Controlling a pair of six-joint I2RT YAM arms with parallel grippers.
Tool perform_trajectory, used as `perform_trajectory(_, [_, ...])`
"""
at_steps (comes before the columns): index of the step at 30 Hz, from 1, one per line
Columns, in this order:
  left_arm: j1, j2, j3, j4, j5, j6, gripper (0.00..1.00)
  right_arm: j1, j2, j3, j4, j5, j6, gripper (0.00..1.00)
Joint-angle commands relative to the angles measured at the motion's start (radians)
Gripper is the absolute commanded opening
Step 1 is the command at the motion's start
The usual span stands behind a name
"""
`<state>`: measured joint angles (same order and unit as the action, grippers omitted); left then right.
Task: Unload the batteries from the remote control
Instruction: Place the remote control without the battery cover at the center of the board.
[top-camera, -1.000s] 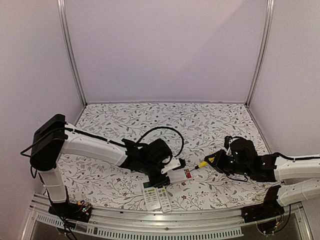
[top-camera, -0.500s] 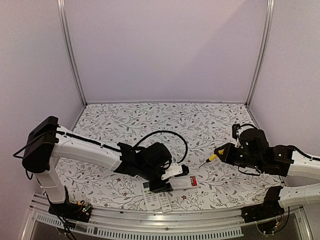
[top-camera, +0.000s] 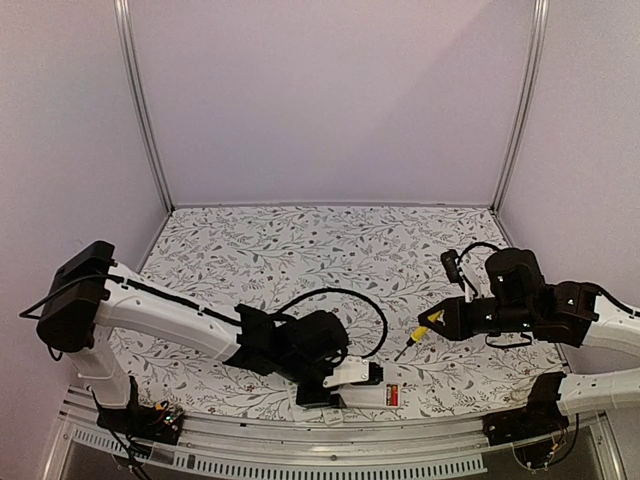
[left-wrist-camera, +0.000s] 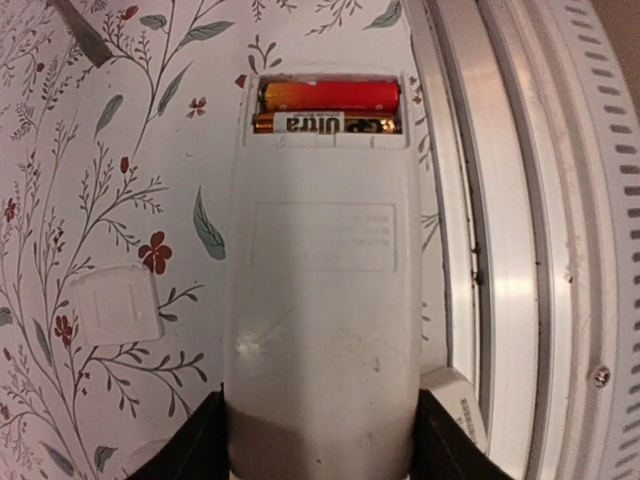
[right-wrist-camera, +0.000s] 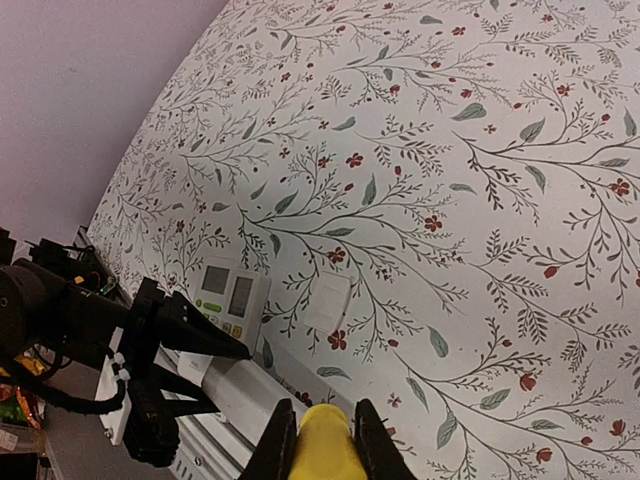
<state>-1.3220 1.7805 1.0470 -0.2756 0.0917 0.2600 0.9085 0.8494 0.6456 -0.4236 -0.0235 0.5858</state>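
The left claw (left-wrist-camera: 318, 445), clamped on the white remote (left-wrist-camera: 320, 300), has dragged it to the near edge of the bench (top-camera: 300, 245), both batteries (left-wrist-camera: 330, 108) still in the open bay; the right claw (top-camera: 443, 322), gripping the yellow screwdriver (top-camera: 424, 328), has moved upward.

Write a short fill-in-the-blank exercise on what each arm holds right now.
1. The left end effector grips a white remote whose battery compartment is ___.
2. That compartment contains ___ batteries.
3. The right end effector is shut on a screwdriver with a ___ handle.

Missing words: open; two; yellow.
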Motion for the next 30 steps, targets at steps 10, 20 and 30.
perform_trajectory(10, [-0.008,0.074,0.006,0.019,-0.089,0.062,0.21,0.049,0.047,-0.037,0.062,-0.183,-0.108,0.0])
perform_trajectory(20, [-0.012,0.071,0.003,0.018,-0.089,0.073,0.21,0.063,0.09,0.003,0.005,-0.122,-0.18,0.0])
perform_trajectory(30, [-0.022,0.073,0.001,0.019,-0.089,0.075,0.21,0.063,0.095,0.006,0.003,-0.111,-0.199,0.0])
